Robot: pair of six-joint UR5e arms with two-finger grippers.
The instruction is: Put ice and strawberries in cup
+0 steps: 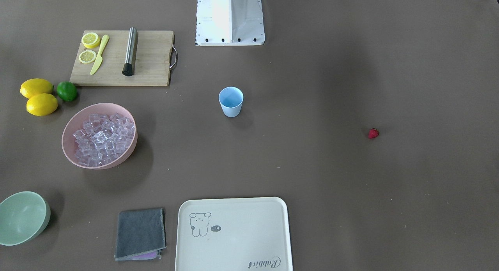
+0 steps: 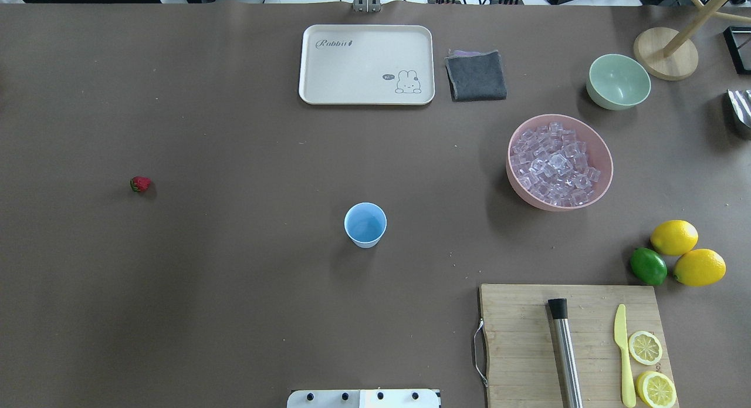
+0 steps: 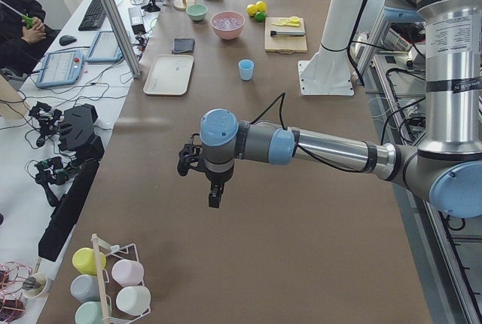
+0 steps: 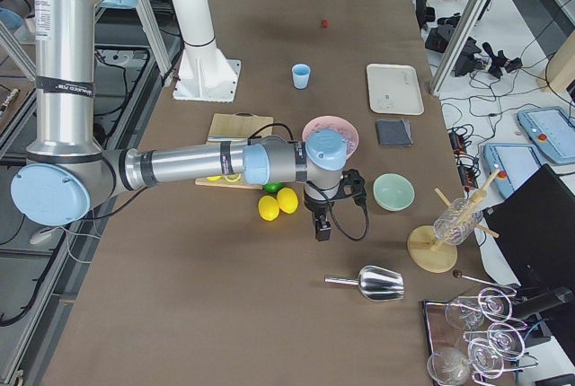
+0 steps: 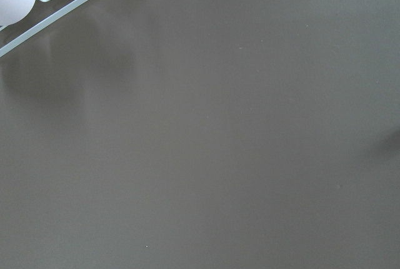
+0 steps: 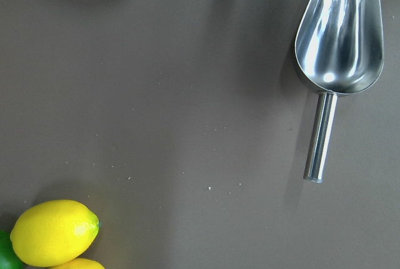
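The light blue cup [image 2: 365, 224] stands upright and empty mid-table, also in the front view [image 1: 230, 101]. The red strawberry [image 2: 140, 184] lies alone on the table far to its left. The clear ice cubes [image 2: 554, 164] fill a pink bowl [image 2: 605, 155] to the cup's right. My left gripper [image 3: 213, 188] hangs above bare table at the robot's left end, far from the strawberry. My right gripper [image 4: 322, 224] hangs near the lemons at the right end. Both show only in side views, so I cannot tell if they are open or shut.
A metal scoop [image 6: 337, 50] lies on the table near the right gripper. Two lemons [image 2: 686, 252], a lime [image 2: 648, 266], a cutting board [image 2: 528, 337] with muddler, knife and lemon slices, a green bowl [image 2: 619, 82], a grey cloth [image 2: 476, 74] and a cream tray [image 2: 328, 61] surround the cup.
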